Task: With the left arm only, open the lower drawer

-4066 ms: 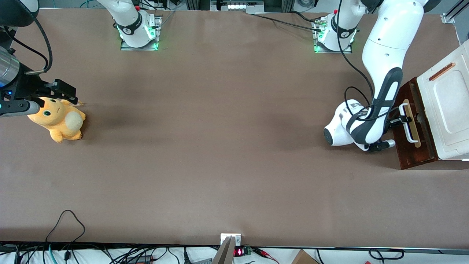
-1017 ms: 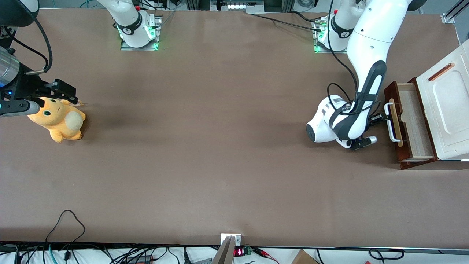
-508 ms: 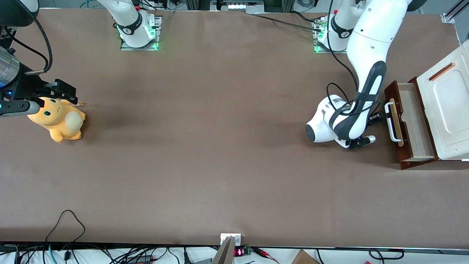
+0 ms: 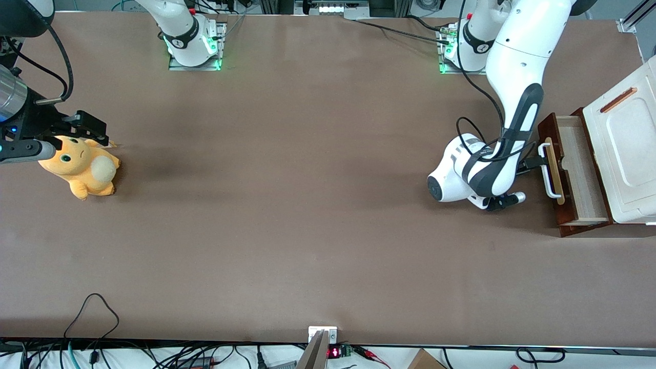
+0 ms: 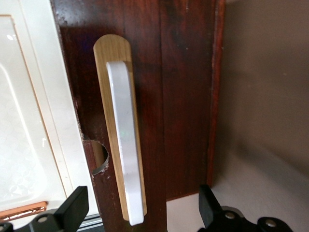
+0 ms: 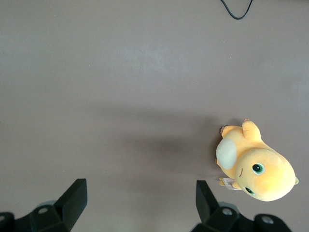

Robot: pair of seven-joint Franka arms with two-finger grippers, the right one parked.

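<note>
On the table [image 4: 307, 205], toward the parked arm's end, lies a yellow plush toy [image 4: 79, 166]. Toward the working arm's end, the left arm [image 4: 512, 102] holds its claw [image 4: 533, 163] just in front of the white handle [image 5: 126, 145], spread wide and gripping nothing. The lower drawer [image 4: 574, 171] stands pulled out under the white box [image 4: 622, 154]. A good finish, I'd judge, is drawing straight back without brushing the handle.

The lower drawer [image 4: 569, 174] stands pulled out at the table's [image 4: 307, 230] working-arm end; the gripper [image 4: 533, 163], fingers spread, sits just in front of its handle [image 4: 547, 170].
</note>
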